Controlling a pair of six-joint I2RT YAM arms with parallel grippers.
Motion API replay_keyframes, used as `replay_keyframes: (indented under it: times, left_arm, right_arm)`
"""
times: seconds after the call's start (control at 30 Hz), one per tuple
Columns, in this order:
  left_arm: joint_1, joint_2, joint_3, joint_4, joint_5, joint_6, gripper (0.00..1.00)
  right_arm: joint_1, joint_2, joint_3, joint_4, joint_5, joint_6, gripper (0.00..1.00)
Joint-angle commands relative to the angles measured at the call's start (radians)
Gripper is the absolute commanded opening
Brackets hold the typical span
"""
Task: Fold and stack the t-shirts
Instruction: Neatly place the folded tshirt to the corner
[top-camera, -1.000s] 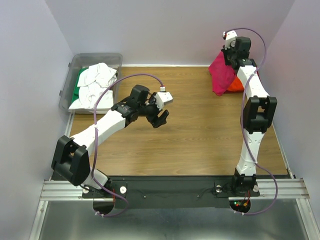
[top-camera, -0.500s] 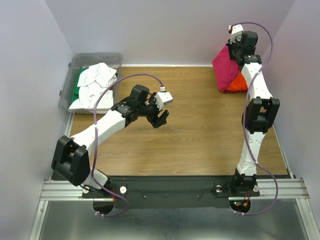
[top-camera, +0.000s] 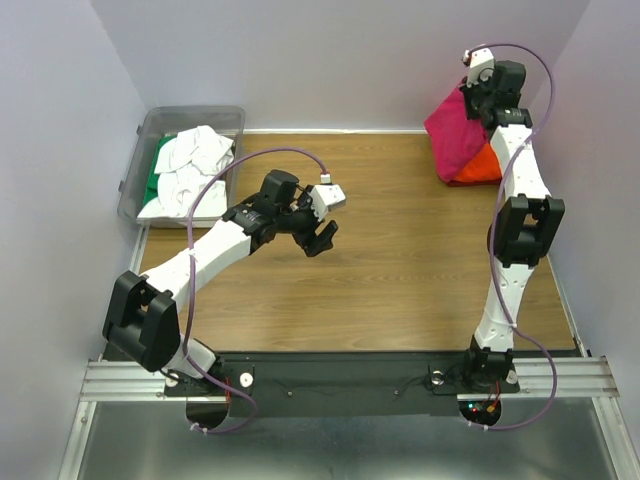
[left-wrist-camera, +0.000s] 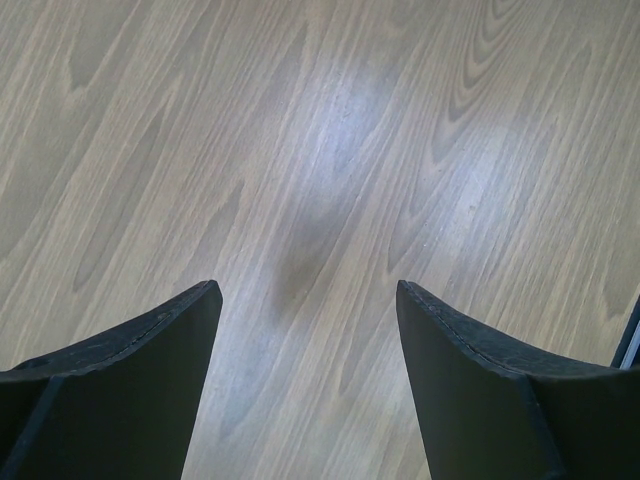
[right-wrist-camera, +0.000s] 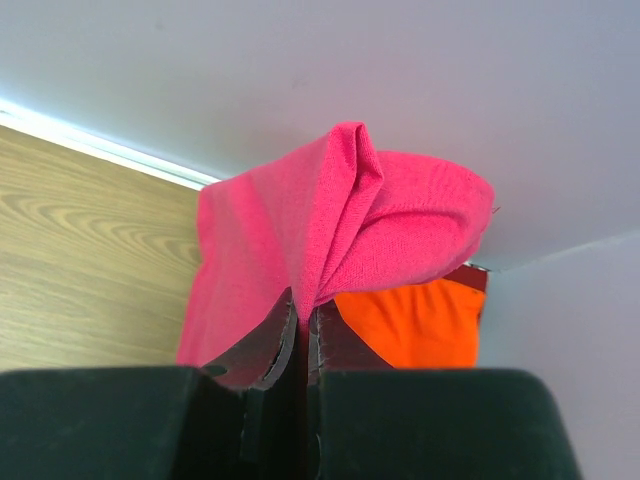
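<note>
The pink shirt (top-camera: 455, 140) looks light, soft and floppy; a pinched fold at its edge suits it. The right gripper (right-wrist-camera: 303, 335), raised high, far across from the bin (top-camera: 192, 112), clamps such a fold, the cloth draping against the orange shirt (top-camera: 483, 162). The left gripper (left-wrist-camera: 305, 290) hovers nearer the bin, fingers spread, empty.

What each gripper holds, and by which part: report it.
The right gripper pinches the pink t-shirt by a bunched fold; the left gripper is open, holding nothing.
</note>
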Motion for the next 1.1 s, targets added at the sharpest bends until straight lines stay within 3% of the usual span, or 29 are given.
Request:
replay_keyframes:
  times: [0.0, 0.23, 0.27, 0.3, 0.67, 0.97, 1.03, 1.07]
  left_arm:
    - [0.003, -0.009, 0.029, -0.004, 0.030, 0.013, 0.83]
    - [0.001, 0.005, 0.037, -0.029, 0.043, 0.012, 0.83]
    - [0.003, 0.007, 0.038, -0.032, 0.043, 0.013, 0.94]
    - [0.003, 0.007, 0.044, -0.037, 0.045, 0.012, 0.95]
    - [0.003, 0.025, 0.087, -0.092, 0.065, -0.013, 0.97]
    - [0.001, 0.051, 0.107, -0.109, 0.080, -0.022, 0.97]
    - [0.003, 0.056, 0.110, -0.112, 0.082, -0.027, 0.97]
    - [0.001, 0.056, 0.113, -0.113, 0.082, -0.031, 0.97]
  right_arm:
    - [-0.044, -0.042, 0.060, 0.043, -0.027, -0.066, 0.01]
    - [-0.084, 0.019, 0.075, 0.043, -0.062, -0.143, 0.01]
    - [-0.095, 0.030, 0.083, 0.044, -0.064, -0.156, 0.01]
    - [-0.103, 0.057, 0.101, 0.044, -0.065, -0.166, 0.01]
    - [-0.170, 0.258, 0.250, 0.061, -0.101, -0.295, 0.01]
    - [-0.221, 0.340, 0.253, 0.136, -0.102, -0.380, 0.01]
    - [-0.221, 0.351, 0.241, 0.158, -0.079, -0.387, 0.04]
    - [-0.221, 0.355, 0.243, 0.170, -0.067, -0.378, 0.11]
